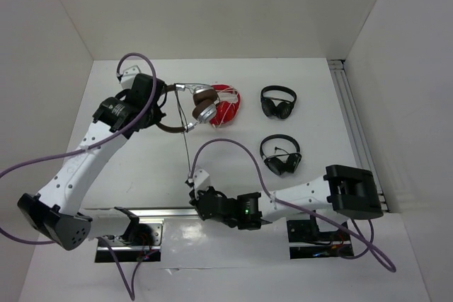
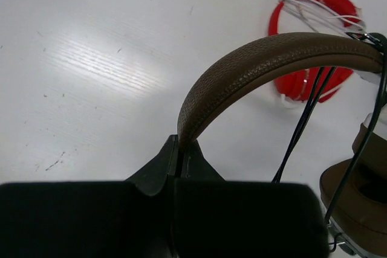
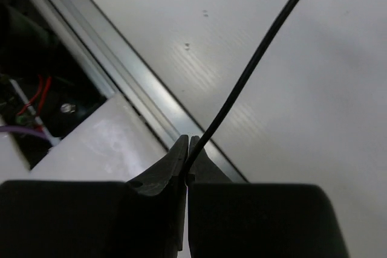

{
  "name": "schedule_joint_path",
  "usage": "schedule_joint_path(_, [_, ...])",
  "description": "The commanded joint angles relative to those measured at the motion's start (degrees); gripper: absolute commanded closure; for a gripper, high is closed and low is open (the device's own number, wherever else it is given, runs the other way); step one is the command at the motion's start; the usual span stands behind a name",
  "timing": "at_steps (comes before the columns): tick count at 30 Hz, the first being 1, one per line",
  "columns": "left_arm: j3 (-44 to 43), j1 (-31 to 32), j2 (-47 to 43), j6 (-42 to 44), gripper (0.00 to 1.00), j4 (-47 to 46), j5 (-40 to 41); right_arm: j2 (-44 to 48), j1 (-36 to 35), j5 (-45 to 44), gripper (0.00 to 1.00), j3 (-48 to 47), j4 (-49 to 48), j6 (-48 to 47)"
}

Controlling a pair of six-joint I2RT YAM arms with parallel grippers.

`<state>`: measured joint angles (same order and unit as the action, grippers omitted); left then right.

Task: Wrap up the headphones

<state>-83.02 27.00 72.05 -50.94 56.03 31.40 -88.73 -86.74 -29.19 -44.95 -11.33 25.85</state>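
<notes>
The headphones (image 1: 202, 106) have a brown headband (image 2: 266, 64), silver cups and brown pads (image 2: 360, 185). They hang above the table at the back centre. My left gripper (image 1: 164, 107) is shut on the headband, which enters its jaws in the left wrist view (image 2: 181, 146). The thin dark cable (image 1: 187, 148) runs taut from the cups down to my right gripper (image 1: 192, 187), which is shut on it near the table's front rail. In the right wrist view the cable (image 3: 254, 64) comes out from between the closed fingertips (image 3: 188, 149). Loops of cable cross the headband (image 2: 308, 107).
A red pair with white cord (image 1: 225, 107) lies right behind the held headphones, also in the left wrist view (image 2: 314, 40). Two small black pairs (image 1: 278, 101) (image 1: 281, 155) lie to the right. A metal rail (image 3: 139, 95) runs along the front edge below my right gripper.
</notes>
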Motion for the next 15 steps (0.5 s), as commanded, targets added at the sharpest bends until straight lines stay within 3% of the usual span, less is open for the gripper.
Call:
schedule_joint_path(1, [2.32, -3.09, 1.59, 0.66, 1.00, -8.29, -2.57, 5.39, -5.00, -6.05, 1.00, -4.26, 9.56, -1.58])
schedule_joint_path(7, [8.40, -1.96, 2.22, 0.94, 1.00, -9.80, -1.53, 8.04, -7.82, -3.33, 1.00, -11.73, 17.37, -4.83])
schedule_joint_path(15, [14.46, 3.58, 0.28, 1.10, 1.00, -9.71, 0.59, 8.04, -8.45, -8.60, 1.00, -23.24, 31.71, -11.86])
